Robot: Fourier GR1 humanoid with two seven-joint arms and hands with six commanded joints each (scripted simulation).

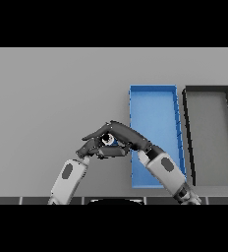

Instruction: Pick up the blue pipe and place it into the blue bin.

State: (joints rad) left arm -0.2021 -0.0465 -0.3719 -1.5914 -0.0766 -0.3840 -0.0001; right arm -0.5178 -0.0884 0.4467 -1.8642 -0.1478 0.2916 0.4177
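Head view: the grey table [52, 98] fills the scene, with 2 long bins lying side by side on its right part. The blue bin [154, 106] stands nearer the middle, and the dark bin [208, 133] sits just beside it on its right; the insides of both that show hold nothing.

The 2 arms come up from the lower edge and meet just left of the blue bin's left wall. The right hand [128, 138] reaches leftward across the blue bin's lower left part, its dark fingers stretched over the left hand [89, 147], which comes up from the lower left. The 2 hands touch or overlap, and together they form a dark cluster above the table.

Between them a small bit of the blue pipe [111, 141] shows, blue beside a pale round spot, enclosed by the fingers of both hands. The right hand's fingers curve over it; whether the left hand's fingers also grasp it cannot be told. The pipe is outside the blue bin, near its left wall.
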